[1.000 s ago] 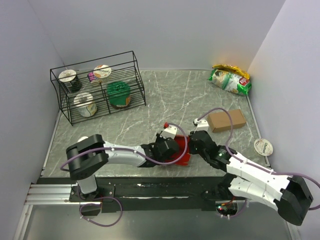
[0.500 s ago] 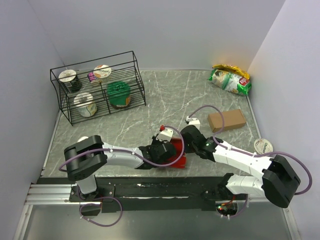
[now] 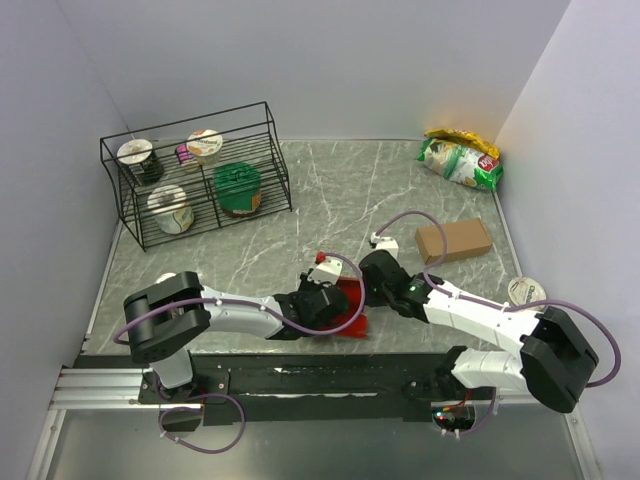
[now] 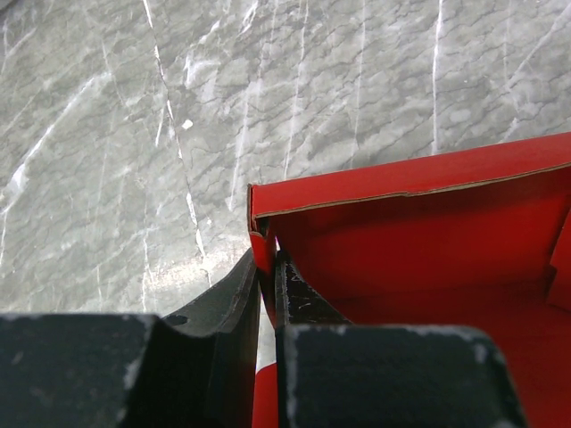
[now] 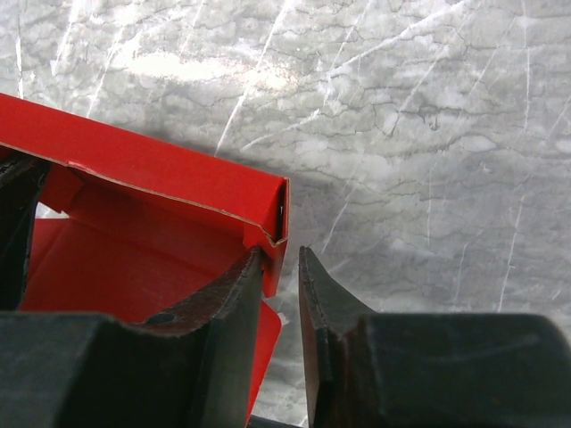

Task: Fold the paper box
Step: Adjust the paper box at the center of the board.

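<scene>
Gaping red paper box point(image 4: 419, 232), left gripper point(image 4: 268, 267) clamping one corner, right gripper point(image 5: 281, 260) slack astride another.

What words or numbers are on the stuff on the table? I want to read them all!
Nothing here is clear enough to quote.
Snack bag: red logo, too blurred to read.
Round lid: dark print, too small to read.
Food tubs: labels too small to read.
Paper box: plain red, no words showing.
</scene>
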Controlling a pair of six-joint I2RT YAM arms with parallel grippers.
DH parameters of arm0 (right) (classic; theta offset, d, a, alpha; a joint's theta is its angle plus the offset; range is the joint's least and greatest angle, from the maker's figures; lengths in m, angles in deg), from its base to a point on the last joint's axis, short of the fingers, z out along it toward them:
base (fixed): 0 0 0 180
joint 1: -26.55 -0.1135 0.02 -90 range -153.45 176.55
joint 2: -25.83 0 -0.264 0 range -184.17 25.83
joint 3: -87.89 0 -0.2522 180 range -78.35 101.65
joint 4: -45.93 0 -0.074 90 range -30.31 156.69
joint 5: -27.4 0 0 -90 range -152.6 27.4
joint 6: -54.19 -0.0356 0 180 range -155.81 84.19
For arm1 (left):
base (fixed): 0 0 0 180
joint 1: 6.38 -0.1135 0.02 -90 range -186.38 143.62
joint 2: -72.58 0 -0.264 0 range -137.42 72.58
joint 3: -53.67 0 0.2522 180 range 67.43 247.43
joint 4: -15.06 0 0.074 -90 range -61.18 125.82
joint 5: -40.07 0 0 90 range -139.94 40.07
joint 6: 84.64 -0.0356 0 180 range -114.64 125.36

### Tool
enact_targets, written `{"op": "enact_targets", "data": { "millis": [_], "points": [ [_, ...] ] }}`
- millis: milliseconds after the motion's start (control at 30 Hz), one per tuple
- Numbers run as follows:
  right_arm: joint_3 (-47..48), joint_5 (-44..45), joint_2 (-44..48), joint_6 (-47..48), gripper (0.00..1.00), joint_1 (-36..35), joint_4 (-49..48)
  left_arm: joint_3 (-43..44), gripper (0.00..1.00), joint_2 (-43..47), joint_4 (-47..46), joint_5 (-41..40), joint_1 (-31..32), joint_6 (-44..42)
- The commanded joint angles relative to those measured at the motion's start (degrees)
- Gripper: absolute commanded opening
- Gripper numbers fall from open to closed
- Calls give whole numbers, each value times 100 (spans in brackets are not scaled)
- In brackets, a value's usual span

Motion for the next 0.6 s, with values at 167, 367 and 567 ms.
{"op": "enact_targets", "data": {
  "millis": [167,367,567],
  "points": [
    [-259,-116,-186,-33,31,146,-491,-133,1,185,421,-279,29,-168],
    [-391,-283,-291,-33,28,234,-728,-133,1,212,395,-279,47,-185],
    [-374,-318,-467,-33,21,252,-764,-142,1,229,412,-315,82,-177]
  ]
}}
